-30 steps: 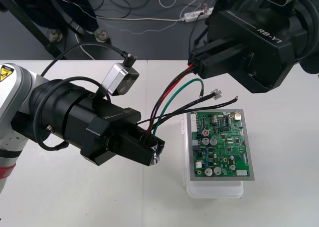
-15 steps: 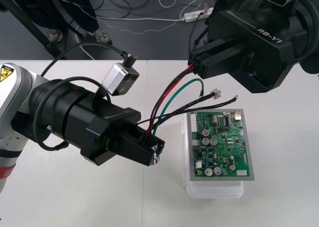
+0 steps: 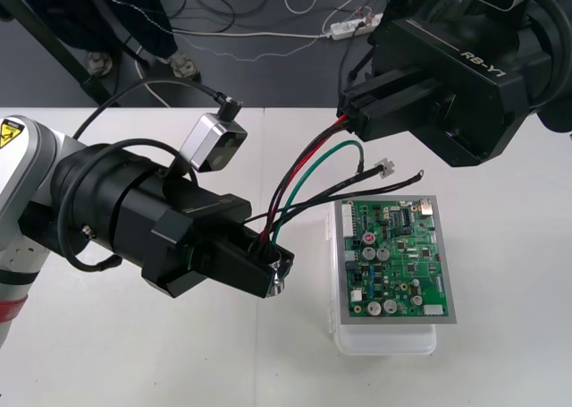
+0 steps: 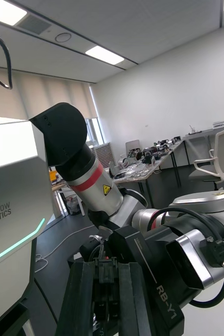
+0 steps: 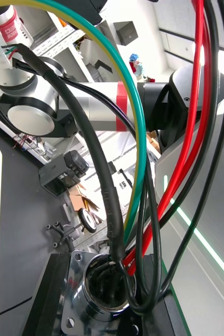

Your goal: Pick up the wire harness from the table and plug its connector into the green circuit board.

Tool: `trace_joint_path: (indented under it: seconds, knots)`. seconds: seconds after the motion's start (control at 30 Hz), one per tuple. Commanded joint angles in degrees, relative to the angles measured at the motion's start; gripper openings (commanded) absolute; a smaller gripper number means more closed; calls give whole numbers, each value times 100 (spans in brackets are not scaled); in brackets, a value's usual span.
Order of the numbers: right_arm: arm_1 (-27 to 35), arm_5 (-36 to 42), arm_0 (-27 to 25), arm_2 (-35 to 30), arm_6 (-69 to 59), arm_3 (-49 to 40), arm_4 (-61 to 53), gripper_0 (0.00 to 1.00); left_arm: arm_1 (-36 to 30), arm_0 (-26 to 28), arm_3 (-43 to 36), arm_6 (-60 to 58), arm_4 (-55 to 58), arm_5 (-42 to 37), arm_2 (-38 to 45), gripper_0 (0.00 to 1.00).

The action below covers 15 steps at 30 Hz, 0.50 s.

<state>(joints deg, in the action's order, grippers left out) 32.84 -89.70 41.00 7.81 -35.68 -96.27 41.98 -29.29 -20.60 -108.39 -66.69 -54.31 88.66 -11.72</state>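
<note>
Green circuit board (image 3: 394, 260) sits on its white base (image 3: 384, 339), near right on the table (image 3: 134, 353). Just left of it the left gripper (image 3: 273, 266) is clamped on the socket (image 5: 104, 287) of the wire harness (image 3: 302, 180), which runs up through the air to the far right gripper (image 3: 350, 114), pinched tight on the plug (image 4: 107, 261), so it's not in the board yet

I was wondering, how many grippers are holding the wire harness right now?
2. The left gripper holds the wire harness by its metal socket, left of the green circuit board; the right gripper holds its plug end, beyond the board's far-left corner.
</note>
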Motion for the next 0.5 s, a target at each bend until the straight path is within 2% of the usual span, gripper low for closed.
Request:
trace_joint_path:
  seconds: [0.03,0.07,0.1,0.13,0.2,0.37,0.5]
  knots:
    - [-5,-30,224,72,264,-32,-103,0,-24,74,-174,-196,96,134,206,4]
    - [-5,-30,224,72,264,-32,-103,0,-33,65,-183,-196,96,134,214,22]
    - [-5,-30,224,72,264,-32,-103,0,-41,65,-183,-196,96,134,232,57]
    - [-5,-30,224,72,273,-32,-103,0,-50,65,-183,-196,104,134,258,75]
    - [-5,-30,224,72,264,-32,-103,0,-50,65,-183,-169,96,134,276,82]
    - [-5,-30,224,72,264,-32,-103,0,-94,39,-183,-116,60,134,373,85]
    - [-5,-30,224,72,264,-32,-103,0,-165,12,-280,-11,-115,134,592,90]
